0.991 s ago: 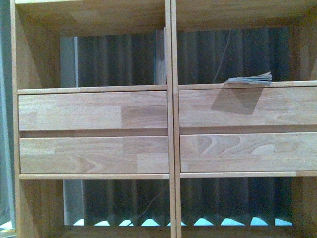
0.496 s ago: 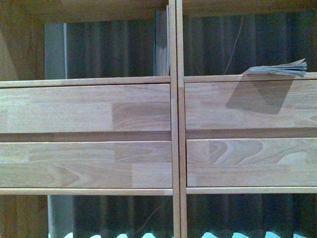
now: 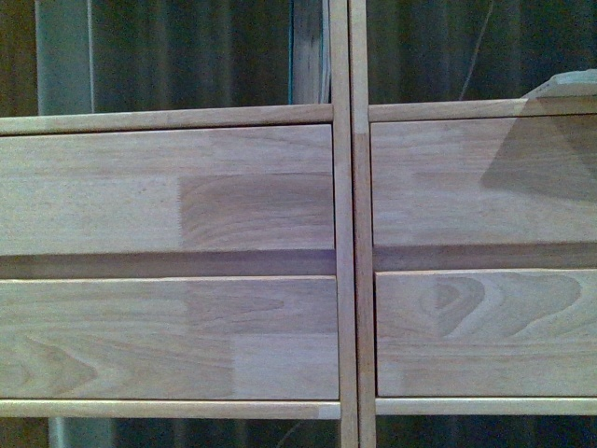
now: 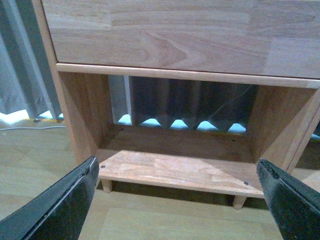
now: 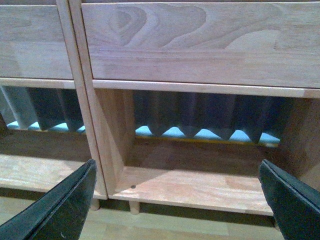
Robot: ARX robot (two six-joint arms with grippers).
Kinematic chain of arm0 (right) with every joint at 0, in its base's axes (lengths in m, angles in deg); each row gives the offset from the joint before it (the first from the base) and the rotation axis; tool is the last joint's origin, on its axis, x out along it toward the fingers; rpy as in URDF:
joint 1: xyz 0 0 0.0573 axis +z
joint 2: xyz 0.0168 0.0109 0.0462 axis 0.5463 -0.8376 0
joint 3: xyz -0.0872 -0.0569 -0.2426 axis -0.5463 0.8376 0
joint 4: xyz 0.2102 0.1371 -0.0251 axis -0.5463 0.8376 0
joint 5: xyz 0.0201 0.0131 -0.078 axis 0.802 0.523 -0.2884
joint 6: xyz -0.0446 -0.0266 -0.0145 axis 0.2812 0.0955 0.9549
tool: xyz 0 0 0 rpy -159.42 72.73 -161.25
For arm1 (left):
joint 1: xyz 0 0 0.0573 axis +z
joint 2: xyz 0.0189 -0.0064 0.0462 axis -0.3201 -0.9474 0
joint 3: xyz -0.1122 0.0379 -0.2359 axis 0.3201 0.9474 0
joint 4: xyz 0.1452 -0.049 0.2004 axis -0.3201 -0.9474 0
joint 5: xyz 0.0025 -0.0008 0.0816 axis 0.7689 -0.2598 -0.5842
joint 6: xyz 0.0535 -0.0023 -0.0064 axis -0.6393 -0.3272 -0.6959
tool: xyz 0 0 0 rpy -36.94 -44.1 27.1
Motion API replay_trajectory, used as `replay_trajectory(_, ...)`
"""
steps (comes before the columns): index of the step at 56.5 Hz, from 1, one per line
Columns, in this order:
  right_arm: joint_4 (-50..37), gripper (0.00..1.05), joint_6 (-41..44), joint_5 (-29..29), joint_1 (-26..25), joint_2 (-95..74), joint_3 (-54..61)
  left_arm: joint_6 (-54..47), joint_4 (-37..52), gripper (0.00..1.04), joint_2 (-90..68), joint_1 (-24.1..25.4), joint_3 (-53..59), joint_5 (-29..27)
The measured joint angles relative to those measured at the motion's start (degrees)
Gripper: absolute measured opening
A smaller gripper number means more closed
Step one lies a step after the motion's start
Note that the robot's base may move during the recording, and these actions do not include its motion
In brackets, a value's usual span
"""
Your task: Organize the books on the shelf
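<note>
Paperback [image 3: 571,82] flat on shelf [image 3: 353,280] ledge, upper R bay, long axis seemingly L-R; teal book [image 3: 305,51] upright by centre post. L end effector [image 4: 177,165], R end effector [image 5: 177,166] both low, spread wide, empty. R arm nearer paperback.

The left gripper [image 4: 176,162] and the right gripper [image 5: 177,163] both hang low with jaws spread wide, each pair of dark, tapered fingers [image 4: 60,205] set well apart, tips pointing forward and slightly upward, touching nothing in either wrist view.
</note>
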Motion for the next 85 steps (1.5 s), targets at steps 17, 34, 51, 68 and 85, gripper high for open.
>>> replay_trajectory(17, 0.1, 0.98, 0.0, 0.0, 0.0, 0.0, 0.0, 0.0, 0.0, 0.97, 0.0, 0.0, 0.0, 0.1)
replay_trajectory(34, 0.2, 0.98, 0.0, 0.0, 0.0, 0.0, 0.0, 0.0, 0.0, 0.97, 0.0, 0.0, 0.0, 0.0)
replay_trajectory(51, 0.2, 0.98, 0.0, 0.0, 0.0, 0.0, 0.0, 0.0, 0.0, 0.97, 0.0, 0.0, 0.0, 0.0)
replay_trajectory(68, -0.6, 0.98, -16.0, 29.6, -13.3, -18.6, -10.4, 0.0, 0.0, 0.97, 0.0, 0.0, 0.0, 0.0)
replay_trajectory(85, -21.2, 0.98, -45.0, 24.3, -7.8, -46.2, -25.9, 0.0, 0.0, 0.97, 0.0, 0.0, 0.0, 0.0)
